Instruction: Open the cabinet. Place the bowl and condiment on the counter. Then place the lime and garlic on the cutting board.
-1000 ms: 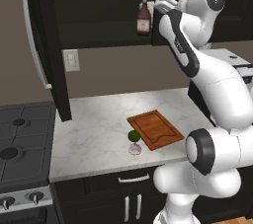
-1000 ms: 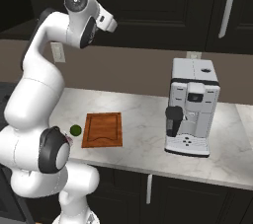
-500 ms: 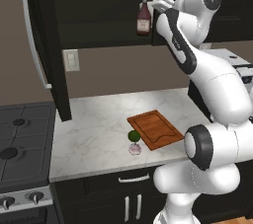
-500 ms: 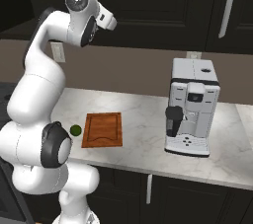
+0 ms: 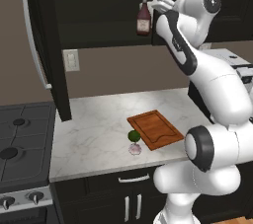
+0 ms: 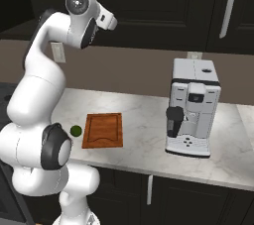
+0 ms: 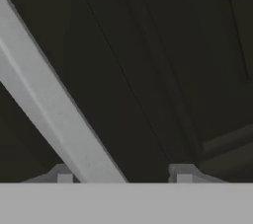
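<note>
From the left base view, the hand (image 5: 157,4) was raised to the cabinet (image 5: 99,6), just beside the condiment (image 5: 144,18) in the open compartment; its fingers were too small to be read. The lime (image 5: 133,135) and garlic (image 5: 134,149) were seen on the desk (image 5: 94,134), beside the cutting board (image 5: 155,129).

From the right base view, the garlic was hidden by the arm.

In the hand view, a silver handle (image 7: 44,104) was framed between the fingertips (image 7: 64,174); contact could not be told.
</note>
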Tool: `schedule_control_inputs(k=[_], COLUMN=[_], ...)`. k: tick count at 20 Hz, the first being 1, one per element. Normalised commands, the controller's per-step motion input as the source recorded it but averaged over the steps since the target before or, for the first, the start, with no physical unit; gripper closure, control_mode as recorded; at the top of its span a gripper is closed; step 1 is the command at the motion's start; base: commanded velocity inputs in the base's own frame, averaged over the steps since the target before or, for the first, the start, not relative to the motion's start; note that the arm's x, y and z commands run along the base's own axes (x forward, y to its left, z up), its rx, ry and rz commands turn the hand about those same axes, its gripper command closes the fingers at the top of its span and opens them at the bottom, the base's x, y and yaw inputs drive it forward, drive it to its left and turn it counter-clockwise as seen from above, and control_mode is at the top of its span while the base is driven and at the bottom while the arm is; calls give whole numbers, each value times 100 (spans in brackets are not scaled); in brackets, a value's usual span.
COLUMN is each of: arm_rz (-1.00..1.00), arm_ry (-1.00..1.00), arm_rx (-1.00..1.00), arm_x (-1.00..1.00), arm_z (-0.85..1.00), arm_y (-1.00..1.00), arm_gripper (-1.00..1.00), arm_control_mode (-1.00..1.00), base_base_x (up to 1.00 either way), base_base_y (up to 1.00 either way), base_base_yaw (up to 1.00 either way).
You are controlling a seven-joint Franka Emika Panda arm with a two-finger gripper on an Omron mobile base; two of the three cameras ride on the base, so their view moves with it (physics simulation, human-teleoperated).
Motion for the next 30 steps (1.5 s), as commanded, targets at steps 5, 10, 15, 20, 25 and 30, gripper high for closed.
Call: schedule_control_inputs(k=[5, 10, 15, 20, 25, 30], arm_rz=[-4, -13, -19, -12, -5, -3], arm_ry=[-4, 0, 0, 0, 0, 2], arm_rx=[-1, 0, 0, 0, 0, 2], arm_x=[5, 1, 17, 23, 19, 3], arm_z=[-11, 0, 0, 0, 0, 0], arm_y=[-15, -30, -38, -56, -84, -100], arm_gripper=[100, 100, 100, 100, 100, 100], arm_control_mode=[-100, -100, -100, -100, -100, -100], base_base_x=[0, 0, 0, 0, 0, 0], base_base_y=[0, 0, 0, 0, 0, 0], base_base_yaw=[0, 0, 0, 0, 0, 0])
